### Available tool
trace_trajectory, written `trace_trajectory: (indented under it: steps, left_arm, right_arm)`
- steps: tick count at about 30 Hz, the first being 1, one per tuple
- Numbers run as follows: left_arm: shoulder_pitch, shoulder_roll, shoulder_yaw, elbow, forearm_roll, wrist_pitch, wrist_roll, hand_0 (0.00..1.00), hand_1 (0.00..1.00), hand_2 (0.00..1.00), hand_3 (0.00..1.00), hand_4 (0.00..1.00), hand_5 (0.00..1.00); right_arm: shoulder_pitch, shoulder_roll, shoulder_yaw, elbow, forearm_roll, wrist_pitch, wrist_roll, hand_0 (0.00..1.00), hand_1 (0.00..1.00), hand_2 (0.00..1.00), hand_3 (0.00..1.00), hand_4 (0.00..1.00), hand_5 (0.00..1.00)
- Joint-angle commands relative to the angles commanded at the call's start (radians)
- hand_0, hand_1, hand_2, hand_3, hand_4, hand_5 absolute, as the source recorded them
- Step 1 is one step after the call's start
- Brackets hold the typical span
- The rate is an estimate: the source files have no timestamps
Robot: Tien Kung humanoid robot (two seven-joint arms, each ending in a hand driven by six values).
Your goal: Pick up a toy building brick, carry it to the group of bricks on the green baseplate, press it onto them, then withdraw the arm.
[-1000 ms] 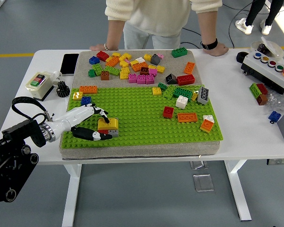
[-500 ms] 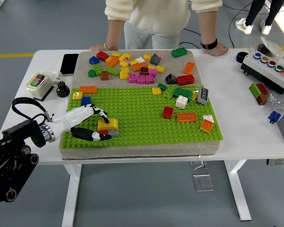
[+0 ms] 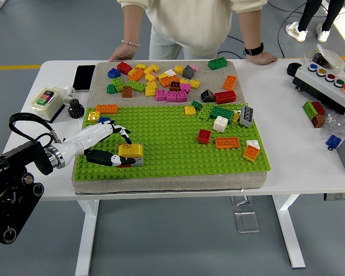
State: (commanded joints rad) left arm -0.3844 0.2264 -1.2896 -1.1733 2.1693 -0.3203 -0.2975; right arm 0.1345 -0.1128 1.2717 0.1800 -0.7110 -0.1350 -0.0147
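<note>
Since the earlier pictures, the left hand [image 3: 106, 145] has lifted a little, and its upper fingers still stand off the green baseplate [image 3: 172, 155]. The person at the far side has also shifted a little; one hand [image 3: 122, 53] rests on the table edge at the left and the other hand [image 3: 260, 57], with a dark watch, at the right.

The left hand reaches in from the left over the front left corner of the baseplate. Its fingers are spread: the upper fingers [image 3: 119, 129] arch above, and the black thumb [image 3: 103, 159] lies low along the studs, with its tip touching the small stack. This stack is a yellow brick [image 3: 130, 150] sitting on a grey and red piece on the baseplate. I cannot tell if the upper fingers touch the yellow brick; the hand seems to hold nothing firmly.

Further right on the baseplate stand a red brick [image 3: 204, 135], an orange plate [image 3: 226, 142], a white brick [image 3: 221, 123] and a group of green bricks [image 3: 218, 112]. A heap of loose bricks [image 3: 161, 83] lies on the grey mat behind. A smartphone [image 3: 84, 77] and a button box [image 3: 328, 79] lie on the white table [image 3: 310, 167]. The right arm is not seen.
</note>
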Motion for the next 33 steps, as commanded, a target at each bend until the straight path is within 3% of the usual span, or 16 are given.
trace_trajectory:
  steps: [10,21,23,24,27,29,30,33]
  left_arm:
    - [0.0,-0.006,0.007,0.025,0.006,0.0,0.001,0.998,0.899,0.862,0.612,0.998,0.671]
    - [0.006,0.003,-0.038,-0.056,-0.059,-0.002,0.006,0.998,0.884,0.842,0.616,0.998,0.669]
    - [0.007,0.004,-0.051,-0.076,-0.101,0.011,0.006,0.998,0.884,0.842,0.616,0.998,0.669]
    - [0.007,0.004,-0.052,-0.077,-0.104,0.011,0.006,0.998,0.834,0.812,0.688,0.998,0.661]
    - [-0.001,0.007,-0.084,-0.088,-0.218,0.052,-0.004,0.998,0.834,0.812,0.688,0.998,0.661]
    - [-0.011,0.01,-0.108,-0.082,-0.303,0.054,-0.005,0.998,0.834,0.812,0.688,0.998,0.661]
    - [-0.014,0.011,-0.116,-0.08,-0.332,0.055,-0.005,0.953,0.834,0.815,0.838,0.998,0.665]
    - [-0.034,0.023,-0.153,-0.078,-0.462,0.052,0.007,0.953,0.834,0.815,0.838,0.998,0.665]
  right_arm:
    - [-0.002,0.001,-0.001,0.0,0.0,-0.001,-0.001,0.729,0.635,0.684,0.621,0.943,0.489]
    - [-0.001,0.0,0.002,0.0,0.001,-0.002,-0.001,0.729,0.635,0.684,0.622,0.943,0.488]
    - [0.0,-0.001,0.003,0.0,0.001,-0.002,-0.002,0.729,0.635,0.684,0.622,0.943,0.488]
    - [0.0,-0.001,0.003,0.0,0.001,-0.002,-0.002,0.73,0.635,0.684,0.622,0.943,0.488]
    - [0.002,-0.002,0.005,0.0,0.0,-0.003,-0.003,0.73,0.635,0.684,0.622,0.943,0.488]
    - [0.002,-0.002,0.005,0.0,0.0,-0.003,-0.003,0.73,0.635,0.684,0.622,0.943,0.488]
    - [0.002,-0.002,0.005,0.0,0.0,-0.003,-0.003,0.73,0.634,0.684,0.621,0.943,0.488]
    - [0.002,-0.002,0.007,0.0,-0.001,-0.004,-0.004,0.73,0.634,0.684,0.621,0.943,0.488]
